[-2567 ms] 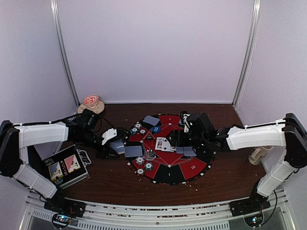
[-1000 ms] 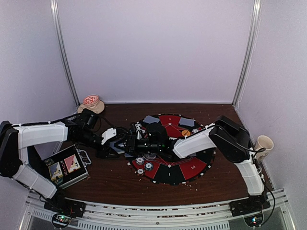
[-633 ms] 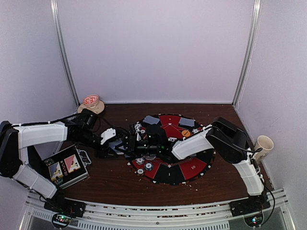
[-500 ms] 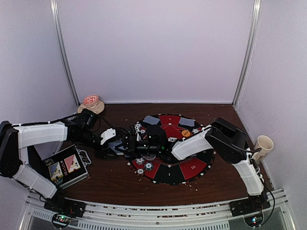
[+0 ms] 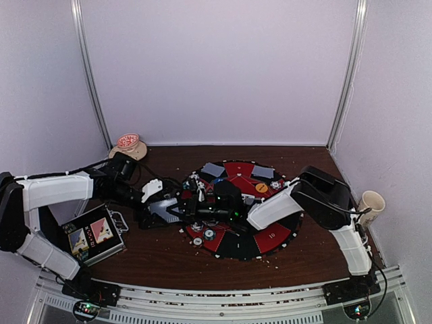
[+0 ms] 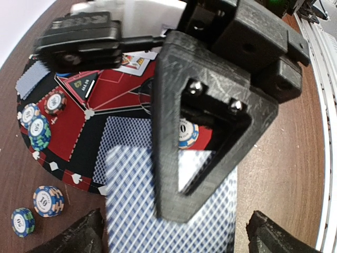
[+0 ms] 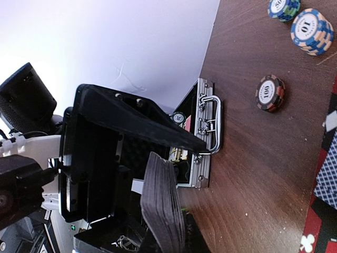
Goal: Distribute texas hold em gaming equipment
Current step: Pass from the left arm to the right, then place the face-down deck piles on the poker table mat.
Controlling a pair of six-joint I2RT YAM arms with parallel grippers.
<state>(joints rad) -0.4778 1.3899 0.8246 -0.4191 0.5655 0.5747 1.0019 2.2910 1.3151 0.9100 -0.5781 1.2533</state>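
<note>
1. Seen from above, both arms meet at the left edge of a round mat (image 5: 270,236) of red and black wedges, on a dark wooden table (image 5: 155,253).
2. The left gripper (image 6: 181,237), half open a moment ago, now stands wide. Its two fingers sit far apart at the bottom corners of its own wrist view, and it holds nothing.
3. The right gripper (image 6: 175,204), half open a moment ago, is now narrow and clamps the deck of playing cards (image 7: 163,203). One black triangular finger lies across the blue-lattice top card.
4. The deck sits between the two grippers, just off the mat's left edge and near loose poker chips (image 6: 48,200).
5. This looks like a finished handover, so the deck now belongs to the right arm.
6. Face-down cards (image 5: 212,169) and chips already lie on the mat, so the distribution seems partly done.
7. Dealing from the deck likely comes next, once the left arm backs away.
8. The loose stack could fan or slip in so thin a grip.
</note>
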